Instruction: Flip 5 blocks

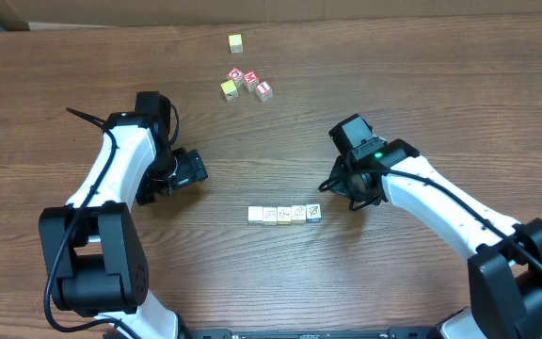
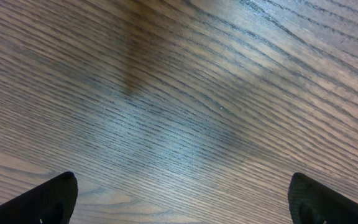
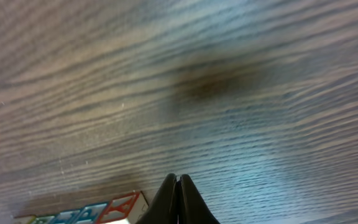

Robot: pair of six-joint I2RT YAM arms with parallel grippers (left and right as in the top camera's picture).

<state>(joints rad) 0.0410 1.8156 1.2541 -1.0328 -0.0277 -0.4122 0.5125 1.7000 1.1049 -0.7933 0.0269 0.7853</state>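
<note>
My left gripper (image 1: pixel 196 170) stands with its jaws spread as wide as they go, holding nothing; in my left wrist view the two dark fingertips (image 2: pixel 45 200) sit at the bottom corners with only the brown wood-grain table (image 2: pixel 185 93) between them. My right gripper (image 1: pixel 328 185) has its jaws pressed together with nothing between them, and in my right wrist view the black fingers (image 3: pixel 178 200) meet in a single point above the tabletop. The five small pale cream wooden blocks with dark line drawings (image 1: pixel 284 214) lie in a straight row, side by side and touching, near the middle of the table on the edge closer to my bases. The row is between my two arms, with my right gripper near its right end and not touching it, and my left gripper well apart from its left end. In my right wrist view part of that row (image 3: pixel 89 214) shows at the bottom left of my closed fingers, with blue and red-orange side faces. At the far side of the table a lone small yellow cube (image 1: pixel 236 42) sits apart, and nearer to me a second yellow cube (image 1: pixel 229 88) is clustered with three red-faced letter cubes (image 1: pixel 250 81).
</note>
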